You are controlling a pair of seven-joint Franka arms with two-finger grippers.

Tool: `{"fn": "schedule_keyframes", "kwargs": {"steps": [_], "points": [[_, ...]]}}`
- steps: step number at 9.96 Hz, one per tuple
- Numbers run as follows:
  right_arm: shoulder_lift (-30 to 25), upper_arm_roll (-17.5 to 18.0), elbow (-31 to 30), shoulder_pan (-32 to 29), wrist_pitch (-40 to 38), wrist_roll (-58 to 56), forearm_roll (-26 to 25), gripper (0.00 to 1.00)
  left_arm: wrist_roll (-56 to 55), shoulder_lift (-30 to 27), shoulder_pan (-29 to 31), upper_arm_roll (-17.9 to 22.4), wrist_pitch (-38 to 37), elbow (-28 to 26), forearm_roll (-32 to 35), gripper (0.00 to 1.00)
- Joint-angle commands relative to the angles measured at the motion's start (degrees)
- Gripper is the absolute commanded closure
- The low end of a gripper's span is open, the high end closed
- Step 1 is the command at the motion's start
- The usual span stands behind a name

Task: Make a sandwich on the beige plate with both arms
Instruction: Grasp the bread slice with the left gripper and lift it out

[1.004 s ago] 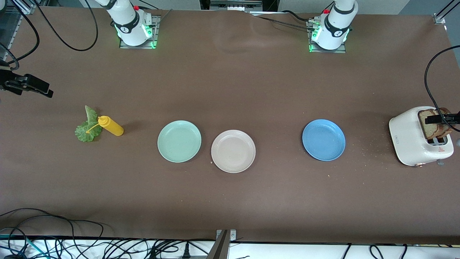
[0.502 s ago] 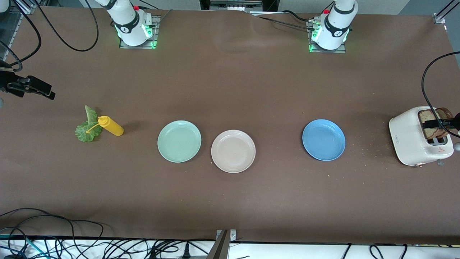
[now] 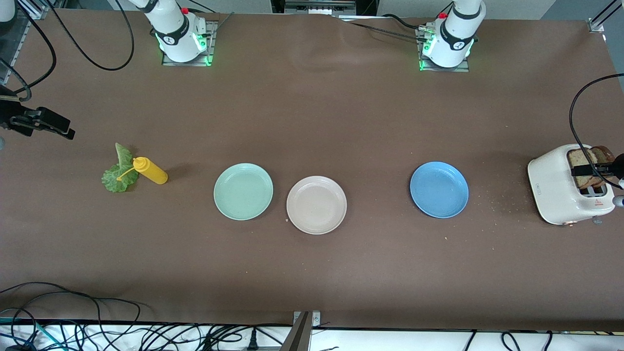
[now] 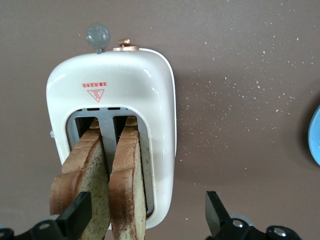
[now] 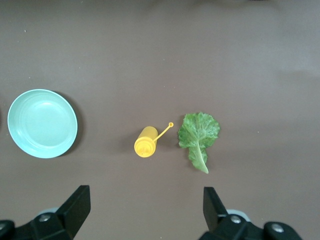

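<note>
Your brown worktop (image 3: 312, 273) fills the front view, with cables cut off along its near edge. Both arms leave the picture above their green-lit bases, so you see only their ends.

The white toaster (image 3: 560, 187) stands at the left arm's end of the worktop. The two bread slices (image 4: 107, 185) stand upright in its two slots, one each; their lower parts are hidden inside, and the left wrist view crops their tops.

Three plates sit in a row, all bare: the blue plate (image 3: 439, 189) toward the toaster, the beige plate (image 3: 316, 205) in the middle, the mint green plate (image 3: 243, 191) just beside it toward the right arm's end.

The left gripper (image 4: 147, 220) hangs over the toaster, jaws spread wide; one finger overlaps the outer slice, though you probably cannot call that contact from here.

The right gripper (image 5: 145, 212) is over the right arm's end of the worktop, jaws spread and holding nothing; most of it runs off the front view's edge.

The lettuce leaf (image 3: 118, 170) lies flat near that end, and the yellow squeeze bottle (image 3: 151, 170) stands upright beside it, its thin nozzle crossing the leaf.
</note>
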Motion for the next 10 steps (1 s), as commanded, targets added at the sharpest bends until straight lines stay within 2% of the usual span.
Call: {"fn": "schedule_keyframes", "kwargs": {"steps": [1, 2, 4, 7, 8, 10], "points": [[0.23, 0.23, 0.47, 0.04, 0.70, 0.62, -0.03, 0.00, -0.99, -0.53, 0.87, -0.58, 1.81, -1.55, -1.37, 0.00], [0.14, 0.31, 0.65, 0.13, 0.79, 0.62, -0.03, 0.00, -0.99, -0.53, 1.39, -0.67, 2.78, -2.33, -1.45, 0.02], [0.14, 0.31, 0.56, 0.13, 0.70, 0.70, -0.03, 0.00, -0.99, -0.71, 2.36, -0.85, 3.49, -3.40, -2.24, 0.29], [0.23, 0.23, 0.65, 0.13, 0.88, 0.70, 0.06, 0.00, -0.02, -0.71, 2.63, -0.85, 3.05, -3.40, -1.90, 0.89], [0.23, 0.31, 0.65, 0.13, 0.88, 0.70, 0.06, 0.00, 0.07, -0.80, 2.63, -0.93, 2.79, -3.40, -1.72, 1.00], [0.23, 0.31, 0.65, 0.13, 0.88, 0.62, 0.06, 0.00, -0.11, -0.89, 2.46, -0.93, 2.43, -2.79, -1.28, 1.00]]}}
